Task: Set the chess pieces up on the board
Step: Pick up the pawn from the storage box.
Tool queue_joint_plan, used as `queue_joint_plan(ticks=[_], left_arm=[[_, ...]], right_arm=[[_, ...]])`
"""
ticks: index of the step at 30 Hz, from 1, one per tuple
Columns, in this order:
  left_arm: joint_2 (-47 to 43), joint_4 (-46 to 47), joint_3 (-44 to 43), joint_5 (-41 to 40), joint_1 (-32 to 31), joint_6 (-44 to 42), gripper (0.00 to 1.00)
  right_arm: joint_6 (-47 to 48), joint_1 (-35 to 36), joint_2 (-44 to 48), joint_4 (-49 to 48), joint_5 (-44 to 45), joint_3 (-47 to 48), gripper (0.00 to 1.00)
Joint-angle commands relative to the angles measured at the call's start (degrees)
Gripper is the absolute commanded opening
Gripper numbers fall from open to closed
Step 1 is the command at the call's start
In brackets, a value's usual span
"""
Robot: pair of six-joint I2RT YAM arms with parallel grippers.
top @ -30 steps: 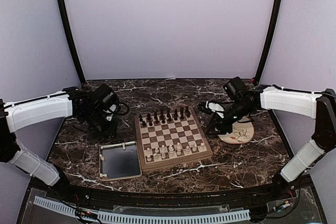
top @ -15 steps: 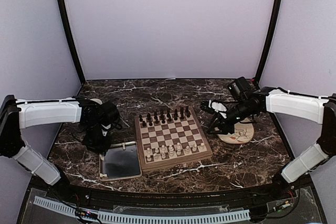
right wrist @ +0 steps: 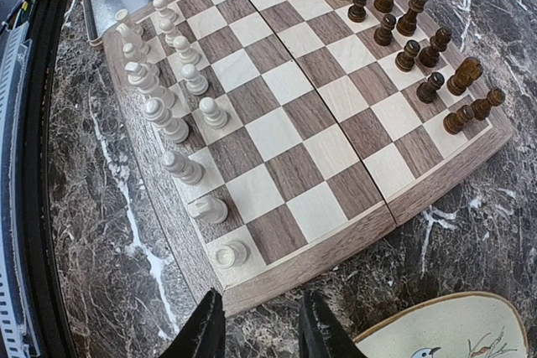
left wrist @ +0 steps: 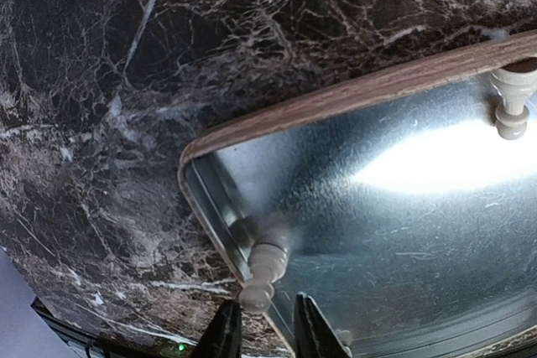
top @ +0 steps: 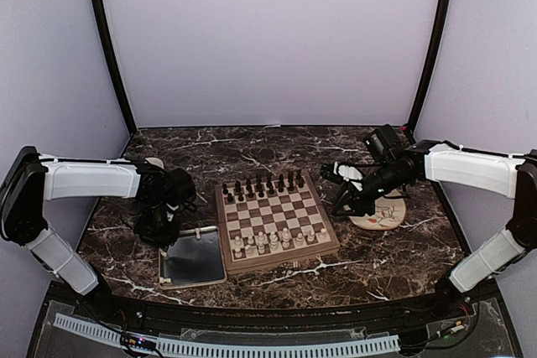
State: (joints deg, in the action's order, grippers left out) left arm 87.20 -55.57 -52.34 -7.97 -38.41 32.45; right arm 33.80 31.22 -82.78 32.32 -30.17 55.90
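Observation:
The board [top: 281, 207] lies mid-table, with dark chess pieces [top: 260, 184] along its far side and cream ones [top: 273, 241] along its near side. Both sets also show in the right wrist view: cream pieces [right wrist: 168, 123] and dark pieces [right wrist: 403, 31]. My left gripper [left wrist: 267, 334] hangs low over the far-left corner of the grey tray [left wrist: 403, 232]. Its jaws are narrowly apart and empty. A cream piece [left wrist: 262, 270] lies just beyond the fingertips, by the tray rim. Another cream piece [left wrist: 512, 102] lies at the tray's far rim. My right gripper [right wrist: 256, 324] hovers open and empty off the board's right corner.
The grey tray [top: 193, 259] sits left of the board, almost touching it. A round painted plate [top: 382, 215] lies right of the board, under my right arm. A pale round object [top: 153, 162] peeks out behind the left arm. Curtain walls close the back and sides.
My left arm has swung nearer and down to the tray's far-left corner, and its jaws have narrowed. The right arm has barely shifted.

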Motion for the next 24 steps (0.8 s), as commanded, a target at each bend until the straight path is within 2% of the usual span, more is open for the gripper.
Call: queue_joint_plan(ticks=[1, 5, 17, 24], left_arm=[[1.4, -0.3, -0.4, -2.1, 0.1, 0.3, 0.24], [2.5, -0.5, -0.4, -2.9, 0.0, 0.2, 0.24], [4.2, 3.2, -0.9, 2.6, -0.1, -4.4, 0.11], [5.0, 4.7, -3.3, 4.7, -1.6, -7.3, 0.11]], right_arm=[[0.6, -0.2, 0.2, -0.8, 0.1, -0.6, 0.31], [0.7, -0.2, 0.1, -0.8, 0.1, -0.7, 0.31], [0.9, -0.2, -0.8, -0.5, 0.2, -0.7, 0.31], [0.9, -0.2, -1.2, -0.4, 0.3, -0.6, 0.3]])
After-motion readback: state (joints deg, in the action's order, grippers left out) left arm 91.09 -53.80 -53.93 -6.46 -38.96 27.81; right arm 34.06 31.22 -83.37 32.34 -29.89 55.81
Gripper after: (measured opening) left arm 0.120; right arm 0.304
